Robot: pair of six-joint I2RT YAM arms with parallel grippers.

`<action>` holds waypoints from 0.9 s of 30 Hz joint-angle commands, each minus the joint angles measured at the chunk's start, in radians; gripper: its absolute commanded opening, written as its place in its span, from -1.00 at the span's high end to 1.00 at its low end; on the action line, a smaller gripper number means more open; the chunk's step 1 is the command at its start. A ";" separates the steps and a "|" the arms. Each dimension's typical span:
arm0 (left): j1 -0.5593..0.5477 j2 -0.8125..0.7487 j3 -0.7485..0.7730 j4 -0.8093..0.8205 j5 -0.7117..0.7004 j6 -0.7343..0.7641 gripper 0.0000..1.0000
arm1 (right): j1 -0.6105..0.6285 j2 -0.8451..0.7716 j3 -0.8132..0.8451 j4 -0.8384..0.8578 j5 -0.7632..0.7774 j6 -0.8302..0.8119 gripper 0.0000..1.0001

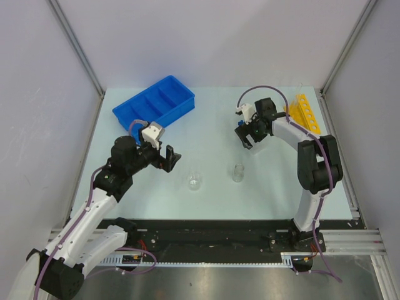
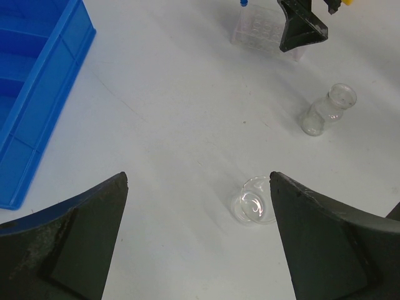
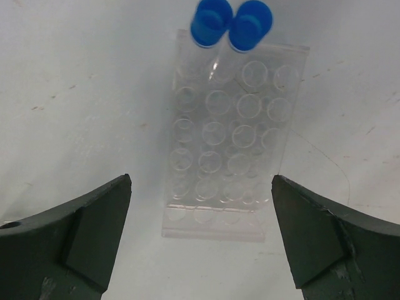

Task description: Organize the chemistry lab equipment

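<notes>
A pale, blue-white worktop (image 1: 212, 200) sits inside plain grey walls (image 1: 37, 94) with metal corner rails. A blue plastic divided tray (image 1: 178, 112) stands at the far left and a yellow holed rack (image 1: 306, 112) at the far right.

Only the right wrist camera shows the clear rectangular plate (image 3: 231, 137) properly, with its rows of round wells. It also shows the two thin blue-capped tubes (image 3: 231, 24) at the plate's far edge, though I cannot tell whether they lie on it or stand in wells. The overhead camera hides most of this under the arm.

The left wrist camera shows the small clear glass beaker (image 2: 253, 201) and, well apart from it, the small clear glass vial (image 2: 325, 111). Both are on bare worktop near the middle (overhead they are faint).

The left end effector (image 1: 169, 159) reaches out high beside the tray, its jaws spread wide and holding nothing. The right end effector (image 1: 247, 137) points down over the plate, also wide and empty.
</notes>
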 commanded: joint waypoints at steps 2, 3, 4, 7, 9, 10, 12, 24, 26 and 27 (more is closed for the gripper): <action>0.005 -0.014 0.004 0.005 0.008 0.048 -0.99 | -0.013 0.034 0.007 0.038 0.074 -0.008 -0.99; 0.005 -0.014 0.002 0.004 0.008 0.048 -1.00 | -0.015 0.045 0.009 0.039 0.073 -0.012 -1.00; 0.005 -0.014 0.001 0.005 0.008 0.048 -1.00 | -0.016 0.050 0.010 0.038 0.073 -0.014 -0.99; 0.005 -0.011 0.002 0.004 0.005 0.048 -1.00 | -0.026 0.068 0.024 0.028 0.076 -0.018 -0.99; 0.005 -0.011 0.002 0.004 0.008 0.048 -1.00 | -0.036 0.079 0.035 0.019 0.076 -0.018 -0.99; 0.005 -0.012 0.004 0.005 0.008 0.048 -0.99 | -0.039 0.080 0.040 0.016 0.068 -0.020 -0.99; 0.005 -0.011 0.002 0.005 0.010 0.048 -1.00 | -0.050 0.088 0.046 0.007 0.053 -0.018 -0.99; 0.005 -0.011 0.004 0.004 0.008 0.048 -0.99 | -0.087 0.103 0.069 0.001 0.057 0.032 -0.42; 0.005 -0.011 0.004 0.004 0.010 0.048 -1.00 | -0.105 0.100 0.070 0.007 0.062 0.052 -0.20; 0.005 -0.011 0.004 0.005 0.010 0.048 -1.00 | -0.113 0.097 0.069 0.008 0.062 0.058 -0.15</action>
